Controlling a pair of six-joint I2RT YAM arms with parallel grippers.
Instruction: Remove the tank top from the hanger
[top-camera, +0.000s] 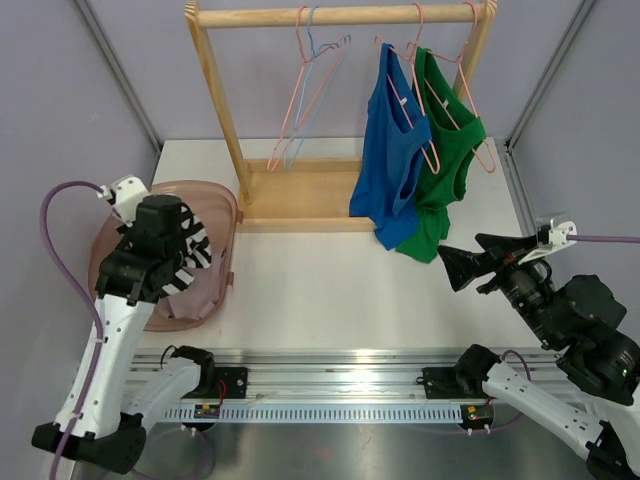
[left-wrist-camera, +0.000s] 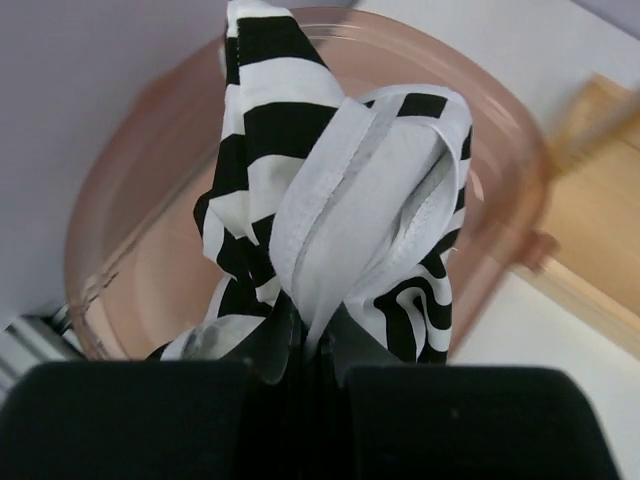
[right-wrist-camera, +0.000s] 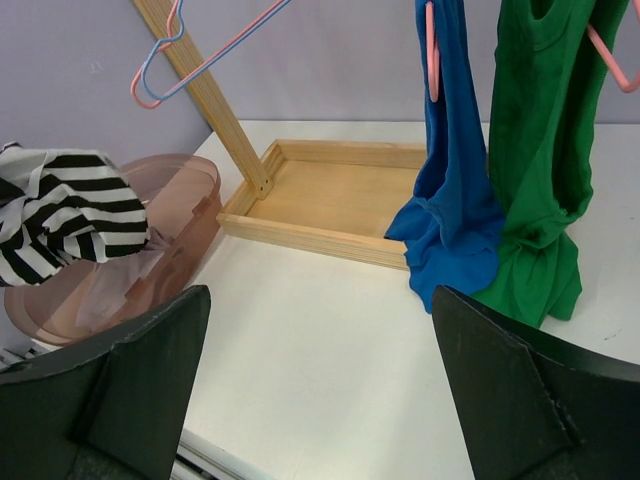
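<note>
My left gripper (top-camera: 156, 235) is shut on a black-and-white striped tank top (left-wrist-camera: 340, 200) and holds it over the pink basket (left-wrist-camera: 505, 130); the top also shows in the top view (top-camera: 195, 250) and the right wrist view (right-wrist-camera: 70, 210). A blue tank top (top-camera: 392, 160) and a green tank top (top-camera: 445, 150) hang on pink hangers (top-camera: 432, 155) at the right of the wooden rack (top-camera: 330, 14). Two empty hangers (top-camera: 305, 90), pink and blue, hang at the middle. My right gripper (top-camera: 462, 265) is open and empty, high over the table, right of the hanging tops.
The rack's wooden base tray (top-camera: 300, 195) stands at the back middle. The pink basket (top-camera: 120, 300) stands at the left by the grey wall. A metal rail (top-camera: 340, 385) runs along the near edge. White table (right-wrist-camera: 330, 340) lies between my right gripper's fingers.
</note>
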